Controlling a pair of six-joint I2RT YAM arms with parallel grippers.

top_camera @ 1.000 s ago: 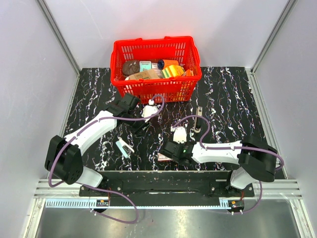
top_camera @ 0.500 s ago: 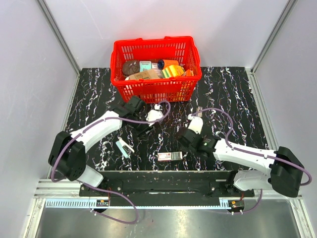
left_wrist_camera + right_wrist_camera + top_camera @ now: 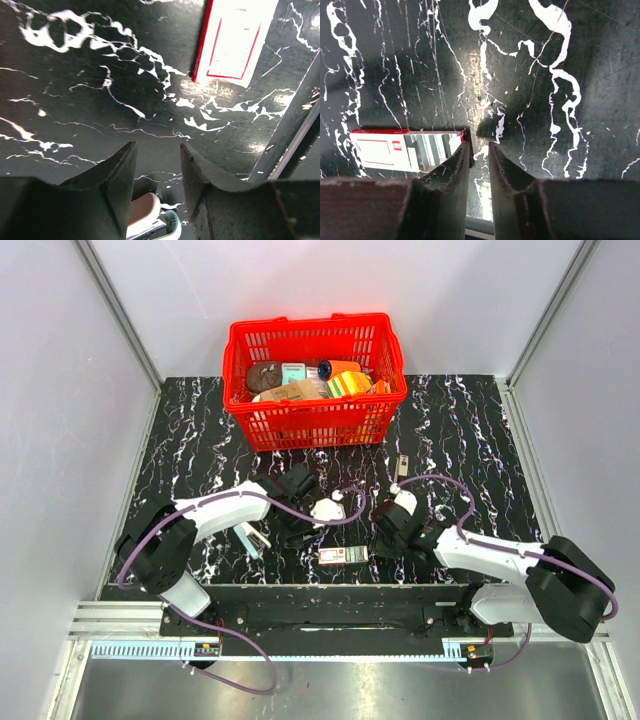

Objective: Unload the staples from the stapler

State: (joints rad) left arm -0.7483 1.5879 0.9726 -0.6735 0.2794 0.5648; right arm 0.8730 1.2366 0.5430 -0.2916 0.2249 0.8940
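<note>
The light-blue stapler (image 3: 250,537) lies on the black marble table, left of centre near the front. In the left wrist view its white and teal end (image 3: 152,220) shows low between my fingers. My left gripper (image 3: 298,530) is open and empty, just right of the stapler, pointing toward the front edge. My right gripper (image 3: 373,546) hangs low over the table with only a narrow gap between its fingers and nothing in it. Its left fingertip (image 3: 462,150) is right beside the end of the white-and-red box (image 3: 400,149).
The white-and-red box (image 3: 345,555) lies between the grippers, and also shows in the left wrist view (image 3: 235,40). A red basket (image 3: 315,420) full of items stands at the back. A small silvery strip (image 3: 402,465) lies right of centre. The table's front rail (image 3: 295,135) is close.
My left gripper has moved from beside the basket toward the front, next to the stapler. My right gripper moved to the right and is now beside the box's right end.
</note>
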